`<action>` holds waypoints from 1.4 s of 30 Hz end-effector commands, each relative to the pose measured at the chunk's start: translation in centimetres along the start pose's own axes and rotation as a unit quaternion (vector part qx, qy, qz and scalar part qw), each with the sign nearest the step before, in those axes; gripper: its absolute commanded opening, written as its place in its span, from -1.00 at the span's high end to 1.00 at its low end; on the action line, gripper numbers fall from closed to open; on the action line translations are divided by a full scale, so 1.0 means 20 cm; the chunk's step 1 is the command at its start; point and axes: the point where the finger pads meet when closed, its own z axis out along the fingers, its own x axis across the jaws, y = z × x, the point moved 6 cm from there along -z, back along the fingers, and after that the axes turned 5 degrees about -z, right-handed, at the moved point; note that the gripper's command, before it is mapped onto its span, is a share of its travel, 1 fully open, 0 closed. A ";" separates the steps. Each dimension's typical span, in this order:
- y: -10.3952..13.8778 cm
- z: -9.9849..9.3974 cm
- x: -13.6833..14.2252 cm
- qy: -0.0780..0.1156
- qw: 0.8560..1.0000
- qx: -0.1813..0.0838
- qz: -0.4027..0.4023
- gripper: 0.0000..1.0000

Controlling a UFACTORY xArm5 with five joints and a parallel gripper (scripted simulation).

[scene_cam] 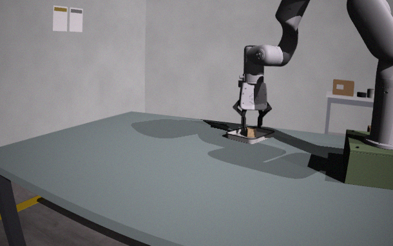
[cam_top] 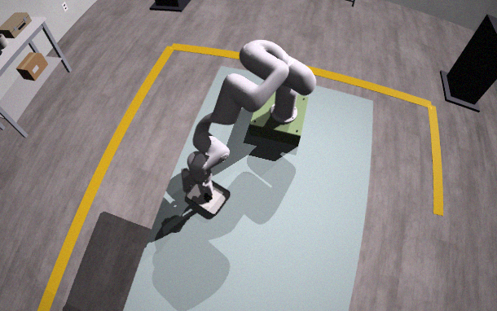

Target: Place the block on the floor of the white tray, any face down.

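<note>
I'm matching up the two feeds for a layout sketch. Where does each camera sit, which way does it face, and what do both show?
Top: high overhead, looking down on the table; the whole arm shows, from its green base to the open gripper over the white tray.
Exterior: at table height off one corner, looking across at the far walls; forearm, wrist and gripper show.
Shared: gripper, tray, base, table; the block in the tray is plain only in the exterior view.
</note>
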 end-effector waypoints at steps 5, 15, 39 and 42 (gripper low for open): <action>-0.01 -0.11 0.00 -0.001 1.000 0.002 0.000 -0.16; -0.01 -0.15 0.00 -0.001 1.000 0.002 0.000 -0.16; 0.60 -0.13 0.39 -0.001 1.000 0.002 0.000 -0.16; 0.75 -0.12 0.49 -0.001 1.000 0.002 0.000 -0.16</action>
